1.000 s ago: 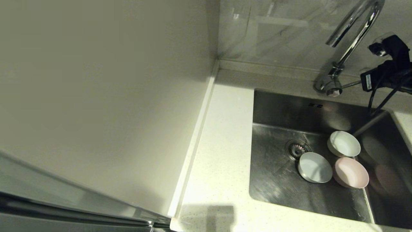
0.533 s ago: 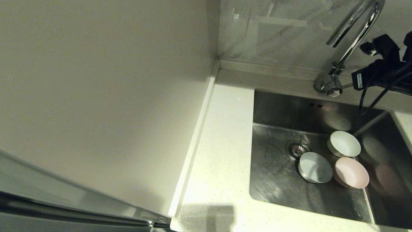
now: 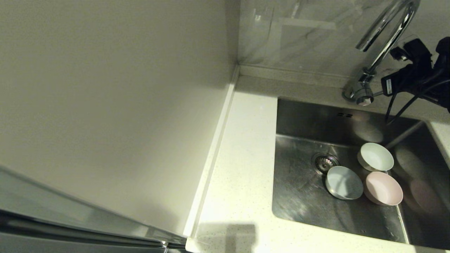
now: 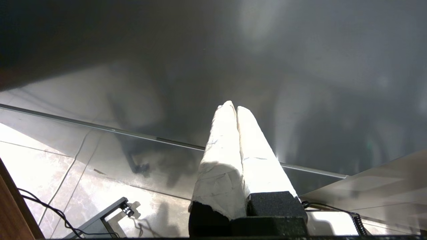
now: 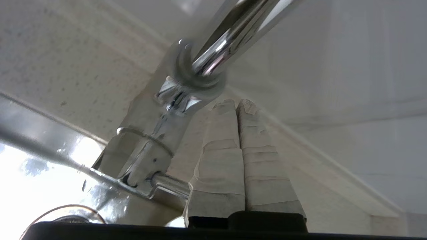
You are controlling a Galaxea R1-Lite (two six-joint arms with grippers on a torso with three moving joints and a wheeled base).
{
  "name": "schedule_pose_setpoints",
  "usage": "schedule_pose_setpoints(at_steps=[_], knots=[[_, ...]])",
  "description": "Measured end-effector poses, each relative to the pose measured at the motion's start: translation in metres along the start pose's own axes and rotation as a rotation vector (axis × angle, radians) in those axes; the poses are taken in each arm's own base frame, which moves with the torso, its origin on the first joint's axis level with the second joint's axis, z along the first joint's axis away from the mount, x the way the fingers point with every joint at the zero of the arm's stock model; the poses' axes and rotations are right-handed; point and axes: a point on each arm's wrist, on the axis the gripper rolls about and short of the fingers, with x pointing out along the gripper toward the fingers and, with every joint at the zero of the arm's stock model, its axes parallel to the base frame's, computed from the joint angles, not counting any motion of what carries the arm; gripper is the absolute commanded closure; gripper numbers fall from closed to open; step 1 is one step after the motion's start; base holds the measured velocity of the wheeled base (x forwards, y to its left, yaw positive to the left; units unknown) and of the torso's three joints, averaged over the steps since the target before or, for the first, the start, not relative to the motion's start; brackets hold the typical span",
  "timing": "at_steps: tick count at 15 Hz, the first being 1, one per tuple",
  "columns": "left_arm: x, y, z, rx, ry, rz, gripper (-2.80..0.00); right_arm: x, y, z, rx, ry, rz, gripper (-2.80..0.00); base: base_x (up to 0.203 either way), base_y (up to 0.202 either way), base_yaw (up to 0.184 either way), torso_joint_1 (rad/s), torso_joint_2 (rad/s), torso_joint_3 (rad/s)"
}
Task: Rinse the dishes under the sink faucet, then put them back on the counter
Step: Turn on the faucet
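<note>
Three dishes lie in the sink (image 3: 299,196), none yet back on the desk (image 3: 242,168); you have, by my reading, the whole rinse and return still ahead.
Item, white bowl (image 3: 375,157): upright, farthest back.
Item, blue-grey bowl (image 3: 344,182): upright, just beside the drain (image 3: 324,162).
Item, pink bowl (image 3: 382,188): upright, touching the blue-grey one; all three shallow, round, plain.
Item, faucet (image 3: 383,38): chrome gooseneck; no water seen running from it.
Item, right gripper (image 5: 233,106): fingers pressed together, tips just beside the faucet base, its lever (image 5: 170,185) alongside them; you look set to nudge that lever.
Item, left gripper (image 4: 233,108): fingers together, holding nothing, parked away from the sink, absent from the head view.
</note>
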Motion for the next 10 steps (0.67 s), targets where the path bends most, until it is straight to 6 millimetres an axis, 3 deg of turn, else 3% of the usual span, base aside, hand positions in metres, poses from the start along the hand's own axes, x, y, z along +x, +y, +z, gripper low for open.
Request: schedule_pose_setpoints(at_steps=[10], knots=[[0.000, 0.000, 0.000, 0.000, 0.000, 0.000, 0.00, 0.005, -0.006, -0.019, -0.191, 0.128, -0.071, 0.00, 0.000, 0.000, 0.000, 0.000, 0.00, 0.000]])
